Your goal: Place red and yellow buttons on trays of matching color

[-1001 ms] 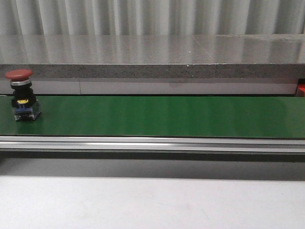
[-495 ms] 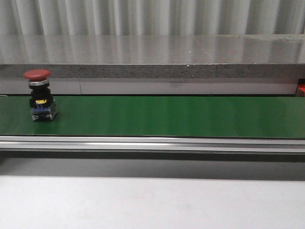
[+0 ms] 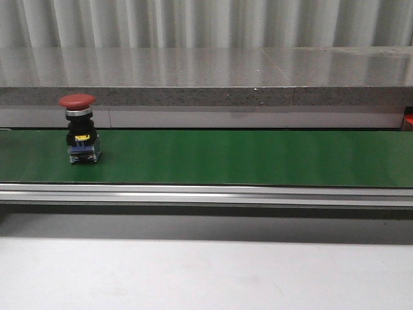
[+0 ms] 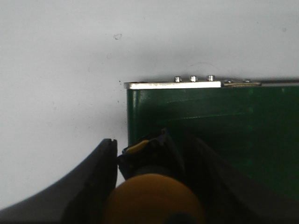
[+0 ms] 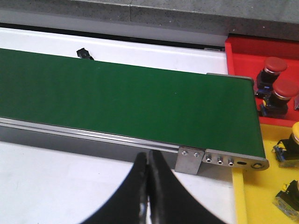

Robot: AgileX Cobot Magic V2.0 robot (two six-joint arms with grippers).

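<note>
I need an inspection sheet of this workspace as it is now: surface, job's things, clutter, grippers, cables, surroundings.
Surface: green conveyor belt with metal side rail, on a white table.
Job's things: red mushroom-head push button upright on the belt, left part; two red buttons in the red plastic tray; two yellow buttons in the yellow plastic tray.
Clutter: nothing seen.
Grippers: left gripper shut on a yellow mushroom-head button over the belt end; right gripper shut, empty.
Cables: nothing seen.
Surroundings: grey stone ledge, corrugated wall behind.
</note>
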